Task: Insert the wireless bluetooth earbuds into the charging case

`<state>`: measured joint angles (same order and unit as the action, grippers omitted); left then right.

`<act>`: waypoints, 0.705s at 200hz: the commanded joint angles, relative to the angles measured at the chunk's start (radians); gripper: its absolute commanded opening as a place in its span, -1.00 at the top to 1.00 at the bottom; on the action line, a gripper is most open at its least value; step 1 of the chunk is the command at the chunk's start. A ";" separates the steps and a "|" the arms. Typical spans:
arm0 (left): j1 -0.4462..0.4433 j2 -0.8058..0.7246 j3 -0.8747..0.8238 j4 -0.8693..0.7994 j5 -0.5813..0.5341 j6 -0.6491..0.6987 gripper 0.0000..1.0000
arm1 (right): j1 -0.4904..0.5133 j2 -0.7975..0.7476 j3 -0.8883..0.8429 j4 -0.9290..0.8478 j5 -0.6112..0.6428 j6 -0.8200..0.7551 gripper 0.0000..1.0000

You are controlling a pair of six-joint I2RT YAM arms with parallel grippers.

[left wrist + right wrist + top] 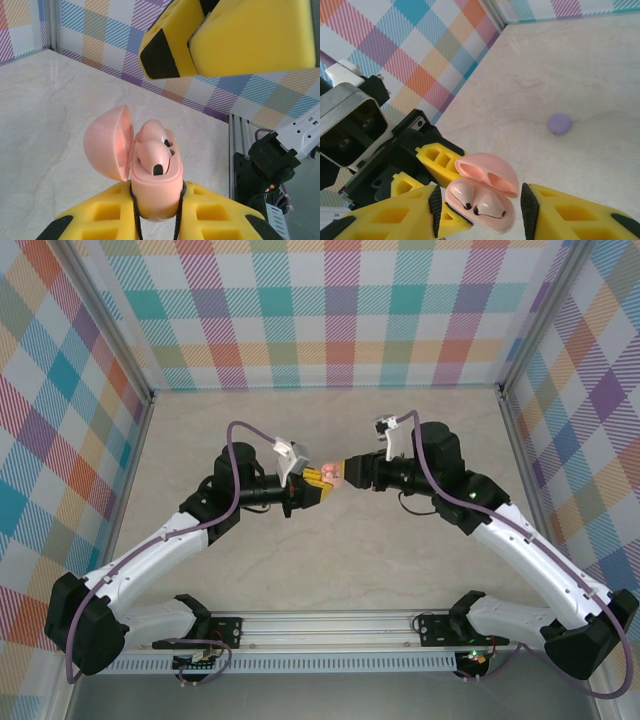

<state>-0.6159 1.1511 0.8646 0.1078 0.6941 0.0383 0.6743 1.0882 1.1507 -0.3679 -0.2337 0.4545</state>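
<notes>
The left arm stretches inward, its left gripper [312,483] pinched tight on the base of the pink charging case [155,192]. The case's long axis runs straight out from that gripper, mouth toward the right arm, lid [107,142] swung open, two pinkish earbuds [151,145] seated inside. The right gripper [482,212] faces it, jaws parted, flanking the case.

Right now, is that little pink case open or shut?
Open. The pink case has its lid swung back, with two pale earbuds in it.
</notes>
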 commanded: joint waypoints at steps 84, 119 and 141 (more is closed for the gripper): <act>-0.015 -0.013 0.025 0.031 0.051 -0.003 0.91 | -0.079 0.094 0.057 -0.162 0.132 -0.028 0.26; -0.015 -0.014 0.025 0.039 0.066 -0.007 0.91 | -0.115 0.136 0.039 -0.113 0.014 -0.059 0.31; -0.015 -0.016 0.025 0.047 0.083 -0.011 0.91 | -0.135 0.148 0.022 -0.061 -0.086 -0.077 0.32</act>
<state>-0.6159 1.1511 0.8646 0.1085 0.7334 0.0383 0.5552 1.2304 1.1728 -0.4953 -0.1890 0.4198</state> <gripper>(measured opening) 0.191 0.344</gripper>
